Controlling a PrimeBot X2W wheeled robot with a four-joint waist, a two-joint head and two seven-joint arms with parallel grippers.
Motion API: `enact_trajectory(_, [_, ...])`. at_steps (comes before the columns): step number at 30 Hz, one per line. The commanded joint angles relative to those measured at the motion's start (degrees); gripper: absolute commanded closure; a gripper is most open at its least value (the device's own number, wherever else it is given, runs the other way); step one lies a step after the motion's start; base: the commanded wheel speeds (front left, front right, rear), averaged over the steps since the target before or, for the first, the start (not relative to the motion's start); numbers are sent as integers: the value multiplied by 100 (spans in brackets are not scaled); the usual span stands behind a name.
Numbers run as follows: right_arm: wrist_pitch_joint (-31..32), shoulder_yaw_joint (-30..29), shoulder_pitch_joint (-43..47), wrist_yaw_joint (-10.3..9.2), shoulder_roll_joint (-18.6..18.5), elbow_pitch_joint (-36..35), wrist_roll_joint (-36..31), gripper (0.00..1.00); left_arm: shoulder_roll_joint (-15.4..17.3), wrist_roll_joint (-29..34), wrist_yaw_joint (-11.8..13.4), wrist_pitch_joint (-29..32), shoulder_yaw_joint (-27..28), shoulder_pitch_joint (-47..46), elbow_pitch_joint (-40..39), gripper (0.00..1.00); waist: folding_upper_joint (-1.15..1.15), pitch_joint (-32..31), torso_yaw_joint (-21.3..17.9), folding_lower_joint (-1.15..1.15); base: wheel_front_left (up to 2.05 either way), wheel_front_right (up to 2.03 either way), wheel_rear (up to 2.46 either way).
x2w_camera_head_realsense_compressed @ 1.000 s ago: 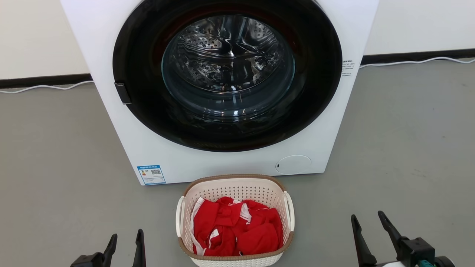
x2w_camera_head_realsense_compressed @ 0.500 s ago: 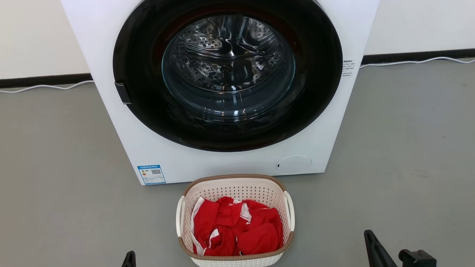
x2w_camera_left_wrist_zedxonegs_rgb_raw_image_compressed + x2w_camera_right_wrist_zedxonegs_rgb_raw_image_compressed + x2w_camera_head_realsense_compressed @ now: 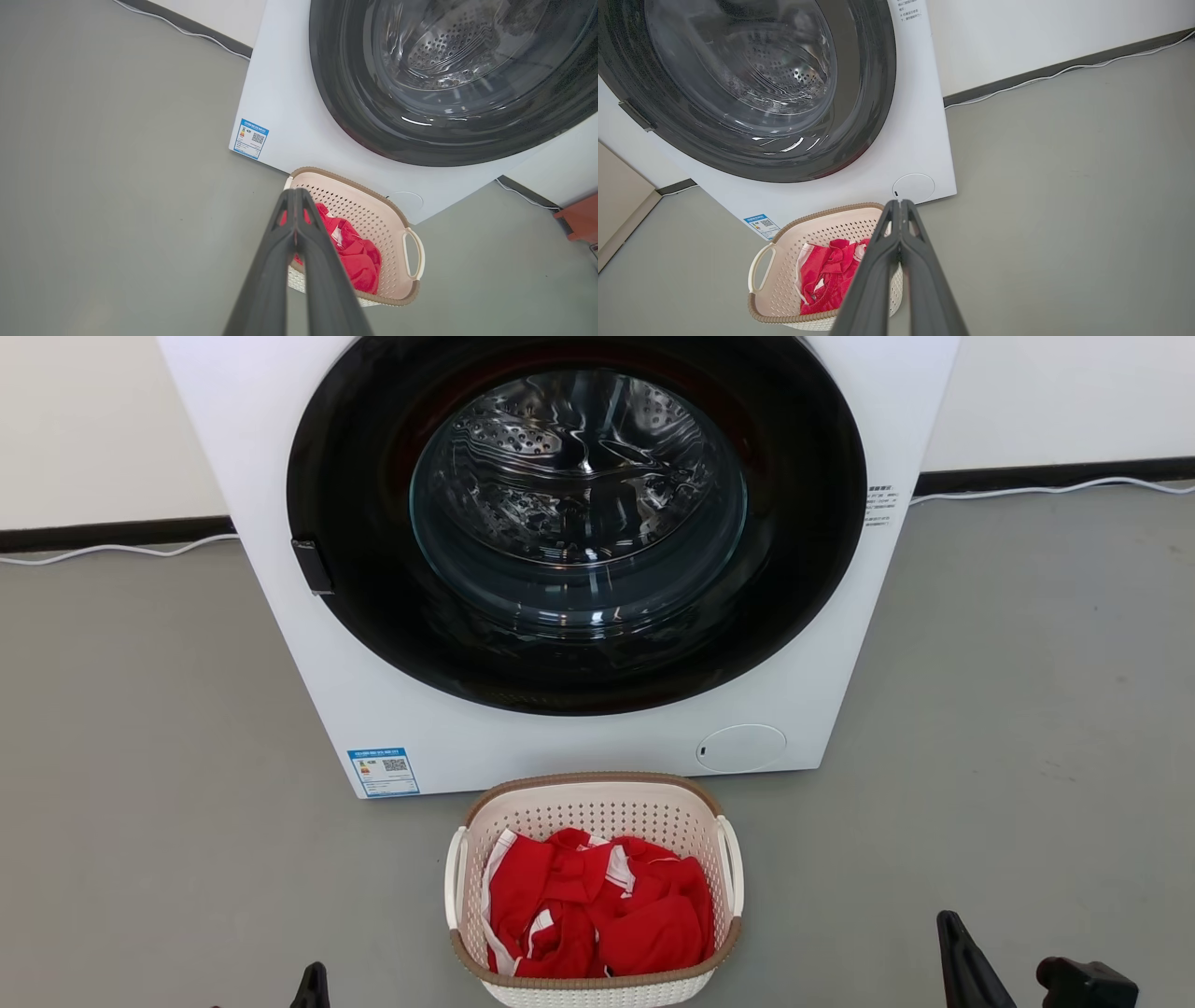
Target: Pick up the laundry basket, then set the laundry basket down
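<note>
The laundry basket (image 3: 597, 814) sits on the grey floor (image 3: 187, 756), just in front of the white washing machine (image 3: 560, 751) by the floor's far edge, with red clothes (image 3: 597, 915) heaped inside. Off to either side, clear of its handles, the left end effector (image 3: 295, 193) and the right end effector (image 3: 900, 203) are each clenched on nothing.

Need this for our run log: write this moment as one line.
stage: before pickup | laundry basket: untouched, on floor before washing machine, red garment inside | left gripper: shut, empty | right gripper: shut, empty
</note>
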Motion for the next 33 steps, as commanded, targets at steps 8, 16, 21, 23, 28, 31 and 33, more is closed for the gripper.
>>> enact_trajectory(8, [193,-83,-241,-2,-62,-223,715,100,81,-626,-11,147,149,-259,-258,100,0,8,16,-1,0,0,0])
enact_trajectory(16, [309,-131,-271,-2,-68,-268,1202,100,86,-1039,-14,265,207,-287,-337,100,0,15,28,-1,0,0,0])
enact_trajectory(21, [391,-165,-293,-2,-72,-301,1547,100,90,-1331,-15,349,248,-307,-392,100,0,20,37,-1,0,0,0])
enact_trajectory(23, [424,-179,-301,-2,-73,-314,1687,100,91,-1449,-16,382,265,-315,-415,100,0,22,40,-1,0,0,0])
enact_trajectory(28, [507,-213,-323,-3,-77,-346,2034,100,95,-1743,-18,467,307,-336,-471,100,0,27,49,-1,0,0,0])
enact_trajectory(31, [556,-233,-336,-3,-80,-365,2241,100,97,-1918,-19,517,332,-348,-504,100,0,30,54,-1,0,0,0])
enact_trajectory(33, [589,-247,-344,-3,-81,-378,2380,100,99,-2036,-20,551,348,-356,-527,100,0,32,57,-1,0,0,0])
